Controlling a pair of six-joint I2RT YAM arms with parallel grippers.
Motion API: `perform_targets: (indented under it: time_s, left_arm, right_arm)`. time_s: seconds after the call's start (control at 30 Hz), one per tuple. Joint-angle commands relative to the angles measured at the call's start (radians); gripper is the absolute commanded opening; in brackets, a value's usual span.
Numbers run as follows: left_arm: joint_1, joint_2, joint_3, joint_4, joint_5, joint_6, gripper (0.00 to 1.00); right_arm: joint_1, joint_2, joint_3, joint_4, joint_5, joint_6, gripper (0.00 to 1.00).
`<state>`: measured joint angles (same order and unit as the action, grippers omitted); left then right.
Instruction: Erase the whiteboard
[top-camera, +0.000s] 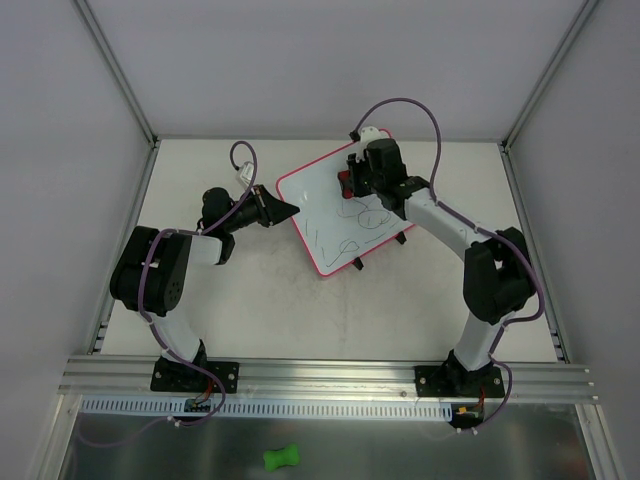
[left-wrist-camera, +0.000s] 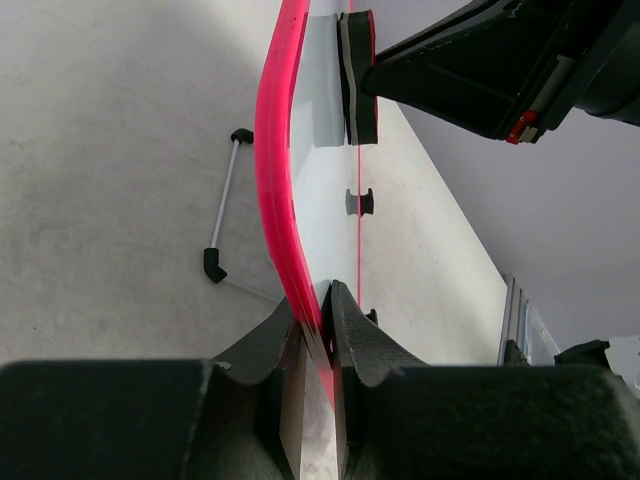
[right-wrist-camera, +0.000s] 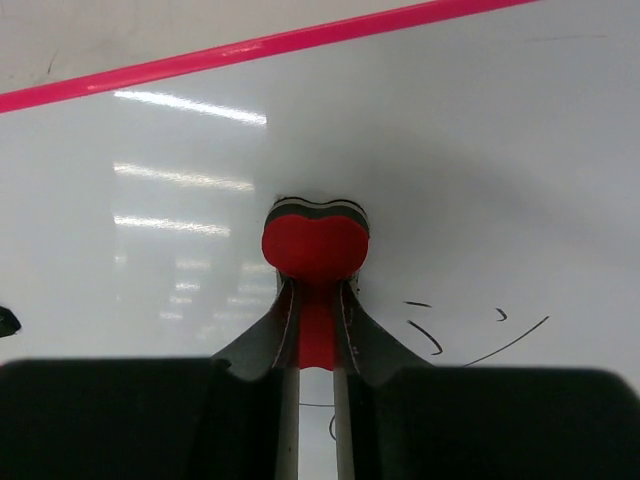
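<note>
The whiteboard (top-camera: 335, 215), white with a pink-red frame and dark scribbles, lies tilted at mid table. My left gripper (top-camera: 290, 210) is shut on its left edge; in the left wrist view (left-wrist-camera: 318, 310) the pink frame (left-wrist-camera: 275, 170) runs between the jaws. My right gripper (top-camera: 352, 180) is shut on the small red bone-shaped eraser (right-wrist-camera: 315, 248), which is pressed on the board's upper part. In the right wrist view the scribbles (right-wrist-camera: 470, 335) lie right of the eraser. The eraser also shows in the left wrist view (left-wrist-camera: 358, 75).
The board's two black clips (top-camera: 380, 250) sit at its lower right edge. A thin metal rod with black ends (left-wrist-camera: 225, 205) is part of the stand under the board. A green bone-shaped thing (top-camera: 282, 457) lies on the metal shelf in front of the arm bases.
</note>
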<state>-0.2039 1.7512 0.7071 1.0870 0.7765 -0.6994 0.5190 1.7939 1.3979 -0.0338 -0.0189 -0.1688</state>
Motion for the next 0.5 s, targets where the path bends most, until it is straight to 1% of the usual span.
perform_targets:
  time_s: [0.0, 0.13, 0.17, 0.27, 0.4, 0.47]
  left_arm:
    - [-0.011, -0.029, 0.000, 0.022, 0.029, 0.113, 0.00]
    - [-0.011, -0.030, 0.002, 0.022, 0.030, 0.113, 0.00]
    - [-0.011, -0.030, 0.002, 0.022, 0.029, 0.115, 0.00]
    - [-0.009, -0.032, 0.002, 0.022, 0.029, 0.115, 0.00]
    - [-0.011, -0.035, 0.002, 0.021, 0.029, 0.115, 0.00]
    - [-0.011, -0.035, 0.002, 0.021, 0.029, 0.112, 0.00]
  right_arm:
    - [-0.026, -0.016, -0.017, 0.000, 0.043, 0.035, 0.00]
    - [-0.129, -0.024, -0.071, 0.017, 0.033, 0.150, 0.00]
    - [-0.145, -0.028, -0.088, 0.023, 0.040, 0.202, 0.00]
    - [-0.201, -0.037, -0.148, 0.028, 0.069, 0.290, 0.00]
    - [-0.252, -0.051, -0.223, 0.040, 0.100, 0.368, 0.00]
    - [-0.260, -0.056, -0.260, 0.081, 0.068, 0.373, 0.00]
